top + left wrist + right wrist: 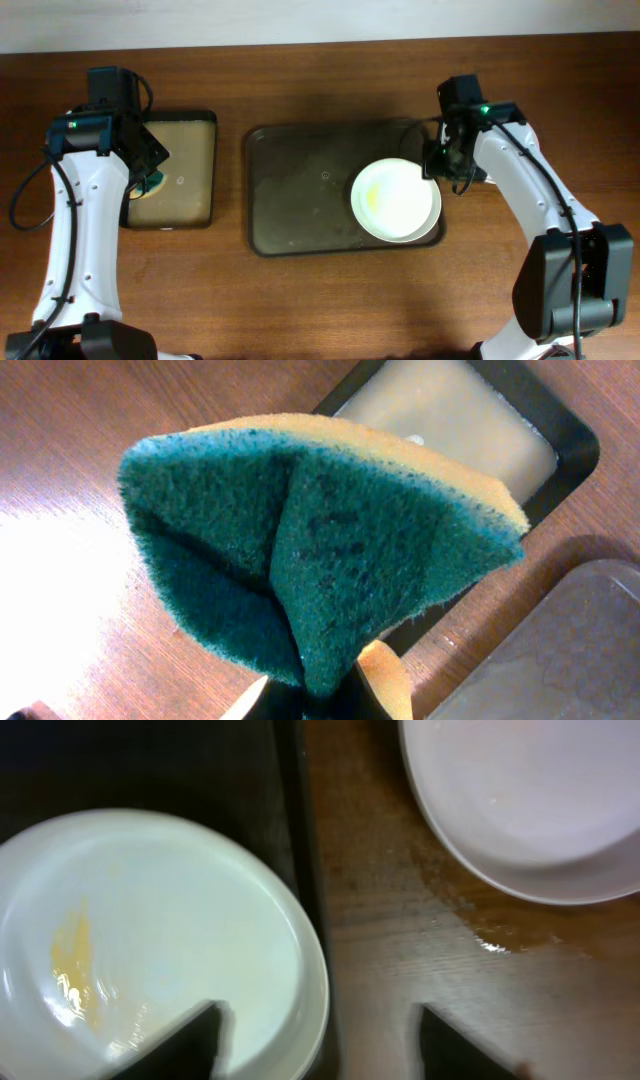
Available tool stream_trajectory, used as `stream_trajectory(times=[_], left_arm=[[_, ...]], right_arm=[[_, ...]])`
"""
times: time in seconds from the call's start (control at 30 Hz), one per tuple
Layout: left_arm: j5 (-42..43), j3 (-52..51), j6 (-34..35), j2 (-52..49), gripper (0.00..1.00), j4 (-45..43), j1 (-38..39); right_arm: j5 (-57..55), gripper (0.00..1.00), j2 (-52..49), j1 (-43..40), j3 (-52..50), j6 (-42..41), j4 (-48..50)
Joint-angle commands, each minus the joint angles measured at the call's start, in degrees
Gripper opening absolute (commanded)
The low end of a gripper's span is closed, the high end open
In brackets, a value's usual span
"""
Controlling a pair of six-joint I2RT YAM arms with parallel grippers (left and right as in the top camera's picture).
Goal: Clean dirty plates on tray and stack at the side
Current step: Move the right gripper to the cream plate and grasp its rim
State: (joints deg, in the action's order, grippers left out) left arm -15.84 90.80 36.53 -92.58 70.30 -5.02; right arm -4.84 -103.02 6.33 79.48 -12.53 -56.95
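Observation:
A white plate with a yellow smear (pixel 395 200) lies at the right end of the dark tray (pixel 290 200). In the right wrist view the smeared plate (pixel 160 940) is at the left on the tray (pixel 150 770), and another white plate (pixel 540 800) lies on the wet wooden table to the right of the tray. My right gripper (pixel 450 165) (pixel 320 1010) is open, its fingers astride the smeared plate's right rim and the tray's edge. My left gripper (pixel 150 180) (pixel 320 700) is shut on a green and yellow sponge (pixel 320 540).
A smaller black tray with a tan bottom (pixel 185 170) (pixel 450 420) stands left of the large tray, under my left gripper. A corner of the large tray (pixel 570 650) shows in the left wrist view. The table (pixel 320 300) is brown wood.

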Motion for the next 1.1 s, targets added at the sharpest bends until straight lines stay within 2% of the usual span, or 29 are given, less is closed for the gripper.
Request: stream_trajectory(times=[0.0, 0.03, 0.2, 0.83, 1.07], left_arm=[[0.1, 0.0, 0.8, 0.3, 0.00, -0.2, -0.1], [0.1, 0.0, 0.8, 0.3, 0.00, -0.2, -0.1], [0.1, 0.0, 0.8, 0.3, 0.00, -0.4, -0.1], [0.1, 0.0, 0.8, 0.3, 0.00, -0.3, -0.1], [0.5, 0.0, 0.8, 0.3, 0.00, -0.4, -0.1]], right_arm=[[1.3, 0.42, 0.4, 0.0, -5.0, 0.3, 3.5], [2.9, 0.38, 0.4, 0.0, -6.6, 0.3, 4.9], [3.3, 0.32, 0.4, 0.0, -8.8, 0.3, 6.9], [2.9, 0.32, -3.2, 0.0, -9.6, 0.3, 8.3], [6.0, 0.27, -3.2, 0.0, -10.5, 0.3, 9.1]])
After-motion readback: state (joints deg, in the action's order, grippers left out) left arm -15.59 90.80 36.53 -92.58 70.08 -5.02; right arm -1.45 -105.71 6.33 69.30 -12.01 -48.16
